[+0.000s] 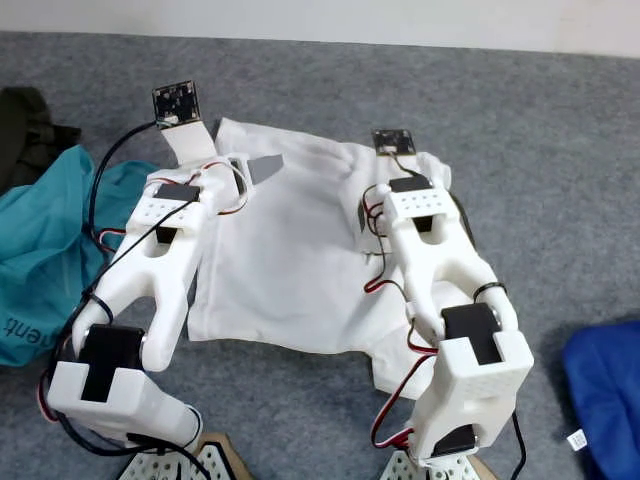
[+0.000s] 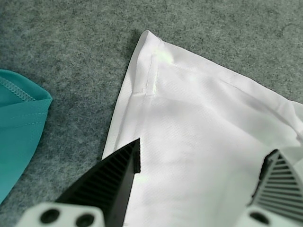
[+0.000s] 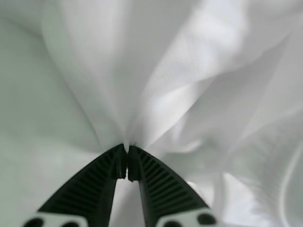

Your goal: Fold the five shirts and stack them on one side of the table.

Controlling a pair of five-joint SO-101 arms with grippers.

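White shirt (image 1: 290,260) (image 2: 199,132) (image 3: 165,71) is lying spread mostly flat mid-desk (image 1: 540,130) (image 2: 71,47), in front of both arms. It's looking about as wide as it is deep, so I'm not calling a long axis, and I can't tell which end is the collar. One flap is sticking out at its near right corner.

Left gripper (image 1: 250,168) (image 2: 204,149) is sitting over the white shirt's far left corner with its fingers spread apart and gripping nothing. The left wrist view is showing a stitched hem running along that corner's edge.

Right gripper (image 1: 368,212) (image 3: 127,149) is sitting at the white shirt's far right part, clamped on a pinch of the cloth. Folds are fanning out from the pinch.

Teal shirt (image 1: 40,260) (image 2: 19,127) is lying crumpled left of the white shirt, with dark lettering showing at its near edge, partly cut off. Dark cloth (image 1: 25,125) is lying beyond the teal shirt, further left of the white shirt.

Blue shirt (image 1: 605,390) is lying well right of the white shirt's near right corner. A small white tag (image 1: 577,438) is showing on it, with print too small to read.
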